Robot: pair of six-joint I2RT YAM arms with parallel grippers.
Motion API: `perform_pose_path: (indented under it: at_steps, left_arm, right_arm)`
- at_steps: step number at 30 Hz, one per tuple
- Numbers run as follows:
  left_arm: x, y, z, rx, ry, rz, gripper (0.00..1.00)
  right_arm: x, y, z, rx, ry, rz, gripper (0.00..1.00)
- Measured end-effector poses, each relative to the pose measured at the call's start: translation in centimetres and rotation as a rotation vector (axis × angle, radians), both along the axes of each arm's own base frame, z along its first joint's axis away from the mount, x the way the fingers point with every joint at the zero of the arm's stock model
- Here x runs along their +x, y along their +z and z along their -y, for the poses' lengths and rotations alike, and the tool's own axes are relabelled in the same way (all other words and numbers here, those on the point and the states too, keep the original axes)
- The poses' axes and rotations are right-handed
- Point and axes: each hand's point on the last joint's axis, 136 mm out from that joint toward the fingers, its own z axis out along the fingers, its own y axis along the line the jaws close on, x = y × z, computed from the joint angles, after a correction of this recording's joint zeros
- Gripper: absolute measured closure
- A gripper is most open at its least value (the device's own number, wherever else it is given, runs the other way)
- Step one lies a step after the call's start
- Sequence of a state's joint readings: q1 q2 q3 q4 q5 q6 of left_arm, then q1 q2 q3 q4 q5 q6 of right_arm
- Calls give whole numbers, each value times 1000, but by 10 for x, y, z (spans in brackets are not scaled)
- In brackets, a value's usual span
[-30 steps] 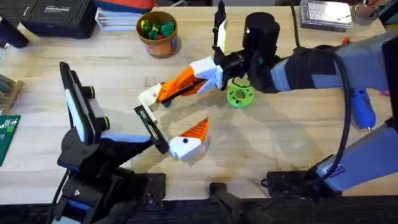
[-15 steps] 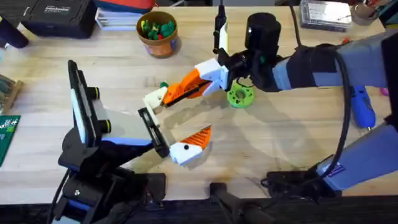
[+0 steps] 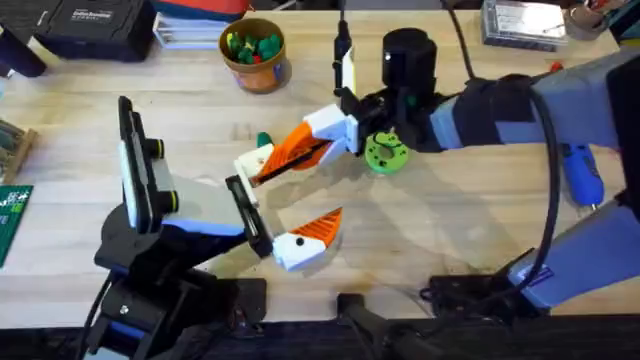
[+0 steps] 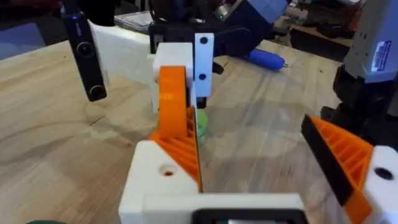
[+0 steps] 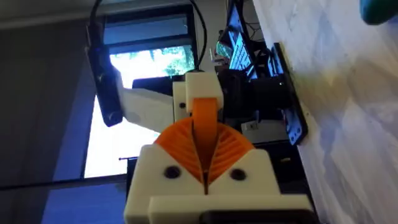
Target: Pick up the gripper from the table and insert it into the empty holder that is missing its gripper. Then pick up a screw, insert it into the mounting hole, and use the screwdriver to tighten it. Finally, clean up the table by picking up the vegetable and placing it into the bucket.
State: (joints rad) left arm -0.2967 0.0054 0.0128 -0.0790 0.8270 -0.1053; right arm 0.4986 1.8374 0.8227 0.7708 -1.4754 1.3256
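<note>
My right gripper [image 3: 292, 150] reaches in from the right and is shut on the orange tip of the gripper [image 3: 254, 160], a white block with an orange wedge. In the right wrist view the pads [image 5: 186, 146] clamp that wedge [image 5: 205, 115]. The gripper [image 4: 163, 177] sits at one end of my left gripper's black rail [image 3: 246, 212], its mounting hole [image 4: 166, 169] facing up. My left gripper [image 3: 295, 195] is open, its one own finger [image 4: 348, 165] far from the block. The vegetable [image 3: 263, 139] peeks out behind the held part. The bucket [image 3: 255, 52] stands at the back. The screwdriver [image 3: 583, 172] lies far right. No screw is visible.
A bright green ring with holes [image 3: 385, 153] lies under the right wrist. A black case [image 3: 90, 25] and a green circuit board [image 3: 12, 215] are at the left. The table [image 3: 430, 230] has bare wood in front of the right arm.
The left arm's gripper has edged right toward the held part. The right arm has shifted slightly left, still shut on the part.
</note>
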Motion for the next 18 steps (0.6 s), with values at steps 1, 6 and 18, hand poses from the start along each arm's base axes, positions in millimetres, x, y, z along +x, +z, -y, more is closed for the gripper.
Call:
perform_pose_path:
  at_steps: [1,6,18]
  left_arm:
    - [-1,0,0,-1,-5,0,13]
    - [2,0,-1,-3,15,-9,13]
    - [9,-1,-5,-10,61,-28,13]
  right_arm:
    - [-2,0,-3,-1,3,2,993]
    - [-2,-2,-8,-8,-12,11,993]
    - [7,-5,-17,-28,-82,32,993]
